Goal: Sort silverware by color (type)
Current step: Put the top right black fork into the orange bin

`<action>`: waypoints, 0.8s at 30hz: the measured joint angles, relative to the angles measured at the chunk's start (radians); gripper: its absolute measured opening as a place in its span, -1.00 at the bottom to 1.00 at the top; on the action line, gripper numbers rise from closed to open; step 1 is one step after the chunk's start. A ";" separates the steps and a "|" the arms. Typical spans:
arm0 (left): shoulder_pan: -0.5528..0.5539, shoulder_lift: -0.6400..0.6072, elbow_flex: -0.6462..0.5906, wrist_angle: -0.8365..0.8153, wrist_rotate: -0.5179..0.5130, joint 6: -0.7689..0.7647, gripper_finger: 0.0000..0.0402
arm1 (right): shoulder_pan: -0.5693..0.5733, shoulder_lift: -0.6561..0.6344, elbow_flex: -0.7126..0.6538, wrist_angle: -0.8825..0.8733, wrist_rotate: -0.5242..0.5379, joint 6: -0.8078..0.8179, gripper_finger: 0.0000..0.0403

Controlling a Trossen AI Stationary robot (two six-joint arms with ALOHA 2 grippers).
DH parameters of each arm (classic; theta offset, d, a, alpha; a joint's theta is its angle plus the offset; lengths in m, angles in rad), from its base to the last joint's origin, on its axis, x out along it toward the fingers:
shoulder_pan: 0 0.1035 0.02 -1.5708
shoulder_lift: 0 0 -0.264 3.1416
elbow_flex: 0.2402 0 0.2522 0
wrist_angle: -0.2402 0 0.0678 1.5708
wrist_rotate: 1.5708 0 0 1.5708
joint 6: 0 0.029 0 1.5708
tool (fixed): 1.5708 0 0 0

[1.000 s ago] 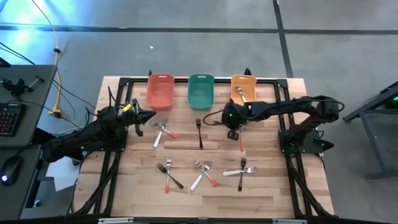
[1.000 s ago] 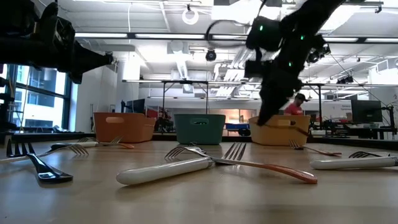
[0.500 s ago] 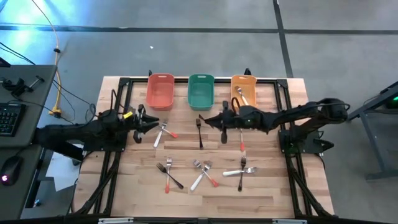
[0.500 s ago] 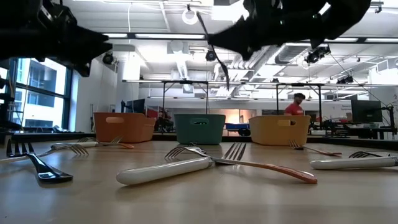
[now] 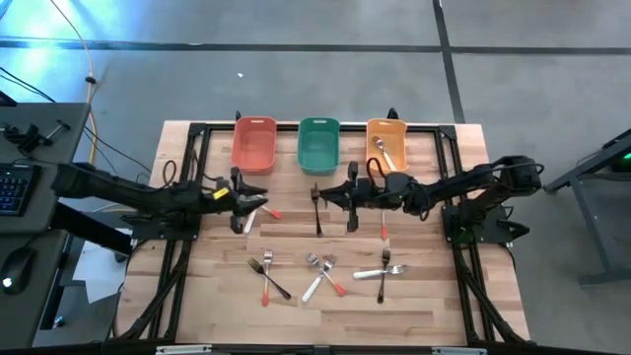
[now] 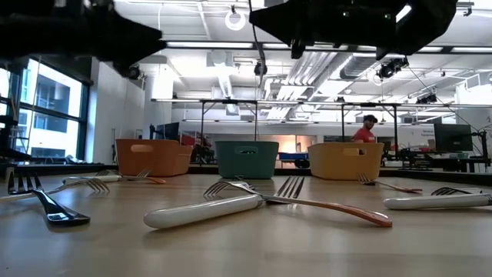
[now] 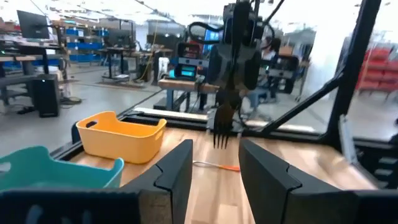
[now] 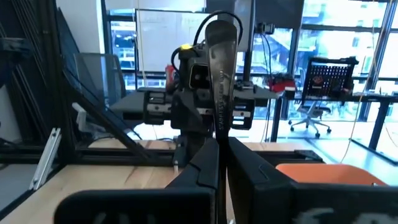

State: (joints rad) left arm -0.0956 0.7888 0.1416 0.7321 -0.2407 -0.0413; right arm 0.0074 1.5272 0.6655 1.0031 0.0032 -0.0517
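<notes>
Silverware (image 5: 320, 274) lies loose in small clusters across the desk (image 5: 424, 296), forks with white, red-orange and black handles crossed over one another, since most of the sorting is not yet done. Three bins stand in a row at the far edge, red bin (image 5: 253, 145), green bin (image 5: 318, 143) and orange bin (image 5: 386, 158). The orange one already has a piece in it, which I take as the start of one colour's pile.

My right tool (image 5: 347, 193) hangs above the middle of the desk with its fingers pressed together on a fork (image 7: 222, 121), gripped near the tines, which point down. The handle is black. My left tool (image 5: 251, 200) faces it from across the gap, fingers apart and holding nothing, near a white piece and a red-orange piece on the wood. The two tools point at each other, and the fork hangs in line with the left tool's open fingers, so I judge this to be a handover being set up, perhaps because the fork's bin is easier for the left arm to reach.

No brand, label or writing on the bins, the silverware or my arms can be read, apart from "STAINLESS" on the held fork's handle.
</notes>
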 joint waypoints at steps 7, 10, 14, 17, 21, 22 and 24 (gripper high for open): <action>0.005 0.239 0.201 0.001 -0.031 0.049 -0.39 | -0.001 0.000 0.000 0.028 0.001 -0.015 -1.00; 0.005 0.339 0.285 0.000 -0.010 0.083 -0.35 | -0.001 0.000 0.000 0.043 0.014 -0.033 -1.00; 0.005 0.464 0.385 0.001 0.013 0.090 -0.21 | -0.001 0.000 0.001 0.073 0.018 -0.035 -1.00; 0.008 0.549 0.445 0.031 0.014 0.096 -0.08 | -0.001 0.000 0.001 0.083 0.018 -0.035 -1.00; 0.032 0.634 0.516 0.072 0.028 0.080 0.04 | -0.001 0.000 0.001 0.097 0.018 -0.035 -1.00; 0.041 0.651 0.525 0.082 0.033 0.072 0.06 | -0.001 0.000 0.001 0.103 0.017 -0.035 -1.00; 0.052 0.684 0.549 0.097 0.074 0.072 0.07 | -0.001 0.000 0.001 0.111 0.017 -0.035 -1.00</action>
State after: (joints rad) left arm -0.0431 1.4726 0.6910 0.8289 -0.1669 0.0303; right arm 0.0067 1.5272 0.6666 1.1136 0.0204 -0.0864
